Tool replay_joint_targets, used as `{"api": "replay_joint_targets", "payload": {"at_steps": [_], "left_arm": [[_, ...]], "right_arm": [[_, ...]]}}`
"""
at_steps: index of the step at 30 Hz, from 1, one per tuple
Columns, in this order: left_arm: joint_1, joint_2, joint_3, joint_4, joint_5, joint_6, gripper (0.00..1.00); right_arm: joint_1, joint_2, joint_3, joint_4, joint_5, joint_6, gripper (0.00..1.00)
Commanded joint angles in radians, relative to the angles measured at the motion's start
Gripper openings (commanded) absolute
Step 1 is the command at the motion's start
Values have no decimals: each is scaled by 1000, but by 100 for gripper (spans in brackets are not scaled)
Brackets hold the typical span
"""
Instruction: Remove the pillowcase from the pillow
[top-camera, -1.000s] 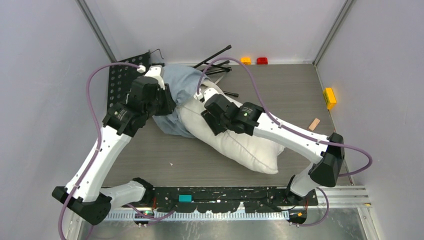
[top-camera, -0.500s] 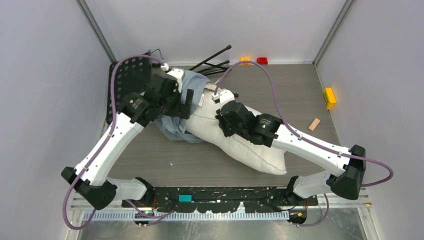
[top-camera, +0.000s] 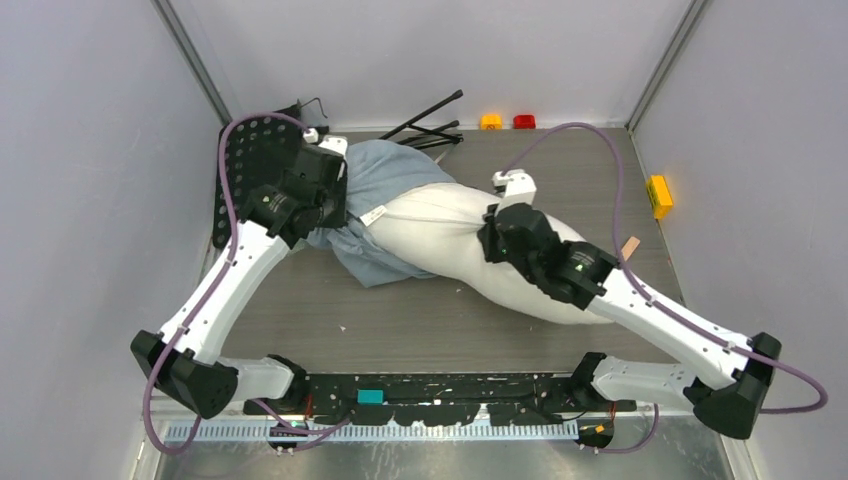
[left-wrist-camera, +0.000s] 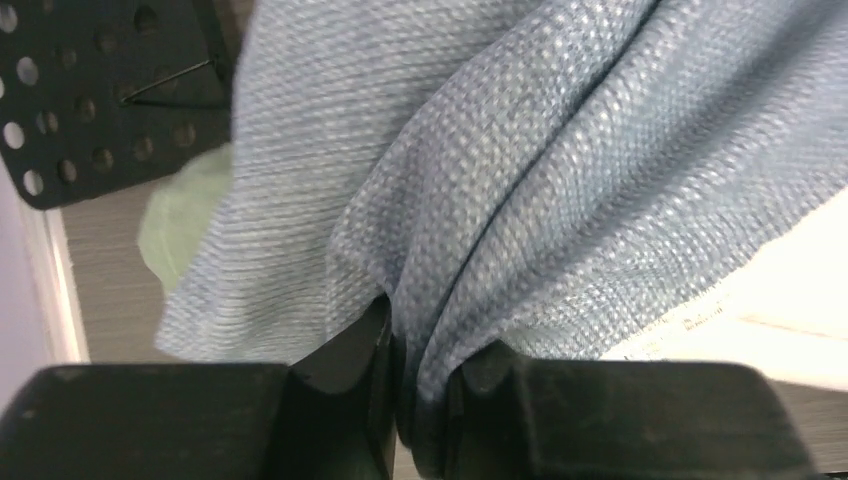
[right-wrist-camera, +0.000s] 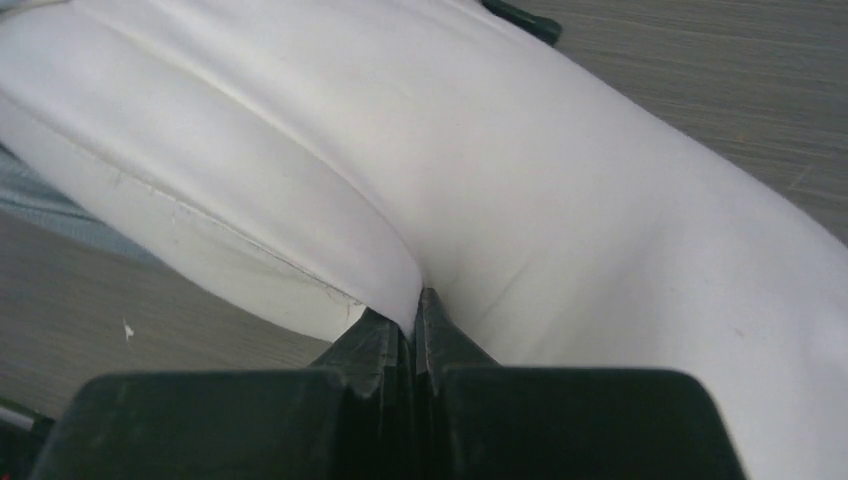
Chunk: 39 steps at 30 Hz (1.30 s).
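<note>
now: the pillow (top-camera: 450, 235) lies slantwise across the middle of the table (top-camera: 330, 320), plain white, its far-left end inside the pillowcase (top-camera: 385, 172); most of its length is bare. the pillowcase, blue-grey side out, is bunched over that end and spills onto the table at the pillow's near-left side. a small white label (top-camera: 373, 216) shows at its hem, lying on the pillow.

left gripper (left-wrist-camera: 420, 352) at the pillow's covered end, jaws clenched on a fold of the blue-grey weave. right gripper (right-wrist-camera: 413, 312) on the pillow's middle, jaws pinched tight on a ridge of the white pillow fabric.

around: black perforated plate (top-camera: 250, 165) just left of the covered end. black rods (top-camera: 430, 118) behind that end, touching the cloth or tucked under it, cannot tell which. orange block (top-camera: 491, 121) and red block (top-camera: 524, 121) well behind the pillow. yellow block (top-camera: 658, 195) well to its right. small tan piece (top-camera: 628, 248) near its right end.
</note>
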<state>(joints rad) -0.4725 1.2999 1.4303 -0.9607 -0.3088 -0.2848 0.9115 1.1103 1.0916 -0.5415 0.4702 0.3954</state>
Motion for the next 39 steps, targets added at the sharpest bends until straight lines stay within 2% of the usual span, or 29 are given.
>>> {"api": "replay_joint_targets", "payload": {"at_steps": [1, 7, 11, 20, 33, 39], "left_arm": [[87, -76, -28, 18, -165, 27, 15], [115, -87, -35, 11, -165, 34, 12], [117, -98, -52, 14, -154, 32, 12], [124, -119, -102, 27, -152, 33, 13], [124, -114, -131, 44, -131, 33, 13], [124, -92, -138, 55, -131, 33, 13]], "right_arm": [[-165, -158, -25, -53, 229, 69, 0], [-240, -200, 5, -100, 247, 39, 0], [-258, -211, 30, -130, 320, 75, 0], [-261, -376, -29, -59, 397, 86, 0], [-262, -541, -71, 4, 520, 83, 0], [-262, -587, -67, 10, 626, 84, 0]]}}
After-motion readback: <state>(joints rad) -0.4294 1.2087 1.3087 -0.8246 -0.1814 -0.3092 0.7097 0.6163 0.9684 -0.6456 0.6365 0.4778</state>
